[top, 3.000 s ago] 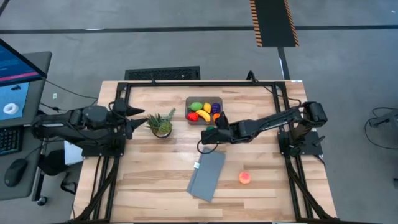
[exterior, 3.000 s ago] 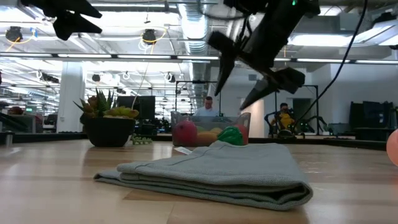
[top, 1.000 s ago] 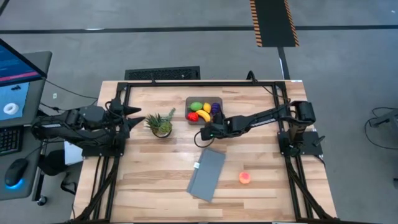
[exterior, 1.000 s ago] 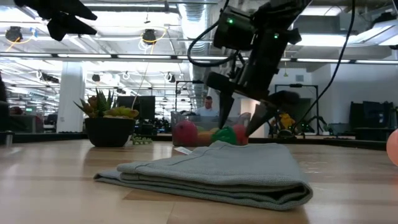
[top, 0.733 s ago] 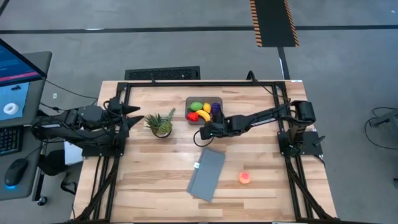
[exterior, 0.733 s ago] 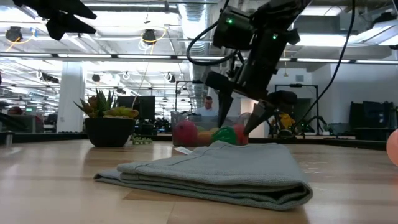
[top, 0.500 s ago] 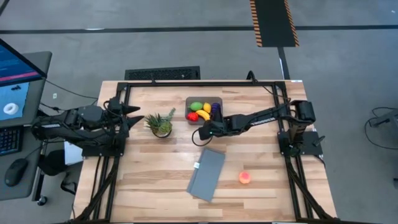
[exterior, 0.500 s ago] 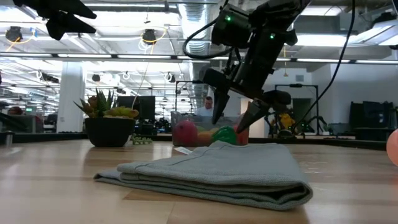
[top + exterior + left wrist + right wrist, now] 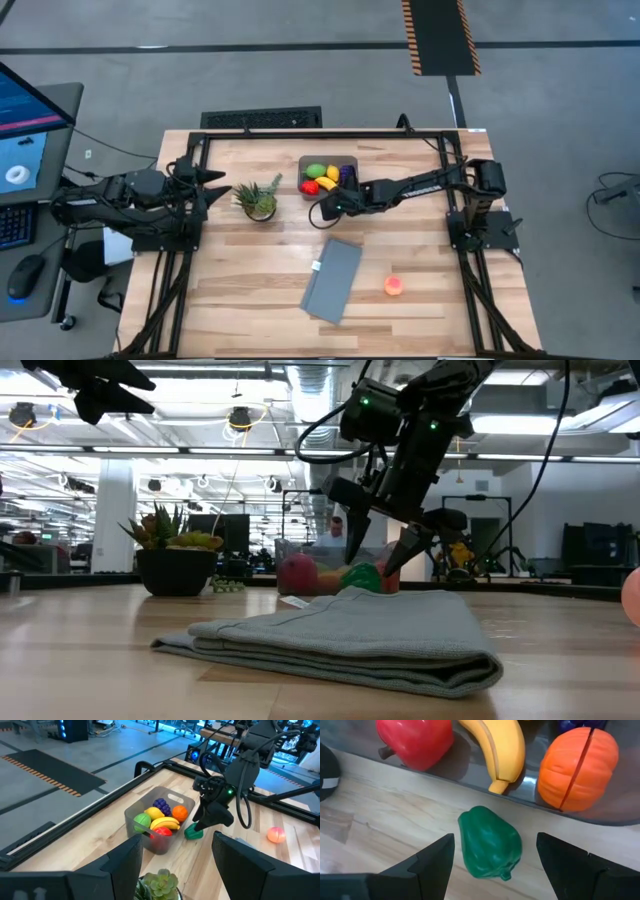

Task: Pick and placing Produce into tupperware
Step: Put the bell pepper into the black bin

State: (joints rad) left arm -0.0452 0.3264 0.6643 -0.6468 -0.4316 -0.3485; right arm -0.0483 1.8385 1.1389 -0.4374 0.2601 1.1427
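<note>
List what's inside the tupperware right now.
In the tupperware: red piece, banana, yellow fruit, light green piece, purple grapes, orange. Anything beneath these is covered. The dark green pepper lies outside.

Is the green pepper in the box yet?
Out. The green pepper lies on the table just outside the tupperware, between the open right pincer fingers.
</note>
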